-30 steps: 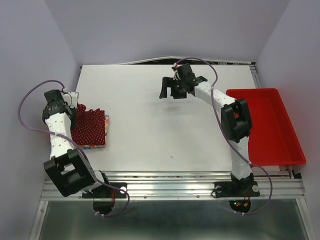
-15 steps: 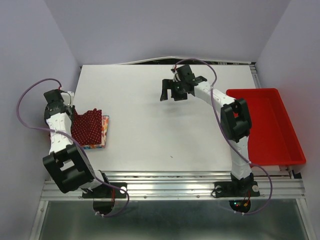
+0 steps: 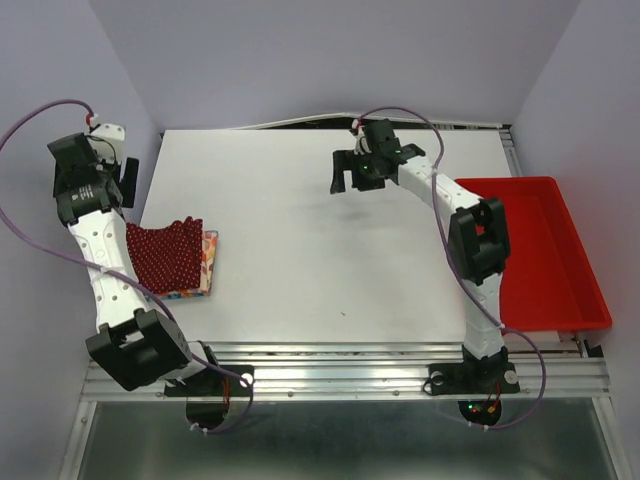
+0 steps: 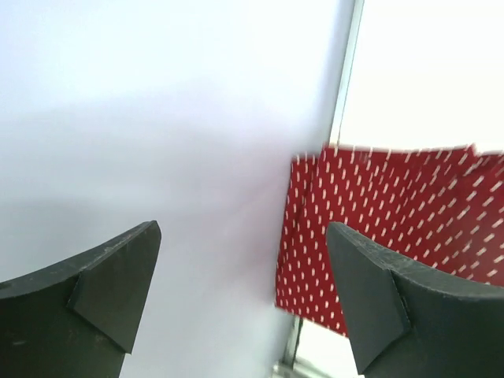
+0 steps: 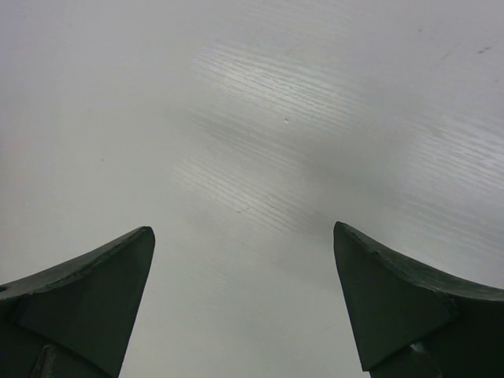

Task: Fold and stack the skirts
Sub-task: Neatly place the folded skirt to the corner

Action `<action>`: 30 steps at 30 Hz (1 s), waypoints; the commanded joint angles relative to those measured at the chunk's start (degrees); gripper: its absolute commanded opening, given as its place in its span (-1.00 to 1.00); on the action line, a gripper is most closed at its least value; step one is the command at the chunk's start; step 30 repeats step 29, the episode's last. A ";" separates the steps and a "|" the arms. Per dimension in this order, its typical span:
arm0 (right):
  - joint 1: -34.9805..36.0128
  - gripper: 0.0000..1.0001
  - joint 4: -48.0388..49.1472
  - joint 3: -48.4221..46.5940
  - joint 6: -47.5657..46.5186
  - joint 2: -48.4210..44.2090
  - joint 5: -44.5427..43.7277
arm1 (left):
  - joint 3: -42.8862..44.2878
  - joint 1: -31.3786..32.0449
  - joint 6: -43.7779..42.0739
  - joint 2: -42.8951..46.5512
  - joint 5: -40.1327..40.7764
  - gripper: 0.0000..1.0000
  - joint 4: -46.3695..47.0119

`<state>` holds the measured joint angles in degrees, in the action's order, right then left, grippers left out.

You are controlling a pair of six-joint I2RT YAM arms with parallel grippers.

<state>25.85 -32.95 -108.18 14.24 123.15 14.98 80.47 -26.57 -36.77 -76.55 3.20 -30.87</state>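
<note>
The skirts lie in a stack at the table's left edge. The dark red dotted skirt [image 3: 165, 255] is on top, and its left part reaches past the table edge. A cream skirt with orange flowers [image 3: 209, 260] shows along the stack's right side, and a blue flowered edge [image 3: 185, 293] peeks out at the front. My left gripper [image 3: 127, 180] hangs open, up and to the back left of the stack, holding nothing. In the left wrist view the red skirt [image 4: 378, 213] lies beyond the right finger of the open gripper [image 4: 242, 230]. My right gripper [image 3: 350, 176] [image 5: 244, 230] stands open over bare table at the back centre.
A red tray [image 3: 575, 290] stands at the table's right side. The white table [image 3: 330, 260] is bordered by walls on the left, back and right. A metal rail runs along the near edge by the arm bases.
My left gripper opened, let go of the dark red skirt and rose away to the back left. The red skirt settled flatter on the stack. The right gripper shifted slightly right.
</note>
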 commanded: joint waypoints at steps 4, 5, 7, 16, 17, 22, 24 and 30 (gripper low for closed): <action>-8.35 1.00 -0.01 4.19 -4.65 -11.25 1.54 | 7.42 14.06 2.66 -0.95 -1.91 0.97 2.56; -9.23 1.00 -0.01 5.42 -5.18 -12.40 1.98 | 7.95 16.26 3.46 -1.75 -1.88 0.97 3.09; -11.33 1.00 0.08 7.97 -6.85 -14.68 2.33 | 9.96 22.05 5.30 -5.51 -2.85 0.97 3.54; -12.57 1.00 5.70 30.55 -10.46 -27.43 5.75 | 7.00 39.12 17.26 -14.24 -11.29 0.97 14.69; -12.57 1.00 6.40 32.57 -10.20 -28.05 6.72 | 3.07 41.57 17.35 -14.06 -11.72 0.97 15.83; -12.57 1.00 11.76 43.55 -9.84 -32.44 13.58 | -9.16 46.16 18.67 -12.40 -14.27 0.97 20.06; -12.57 1.00 12.64 44.89 -10.28 -33.33 13.85 | -11.20 47.13 18.76 -11.78 -14.28 0.97 20.59; -11.35 1.00 12.56 44.73 -10.11 -33.50 14.20 | -13.93 47.31 19.11 -9.67 -14.01 0.97 21.47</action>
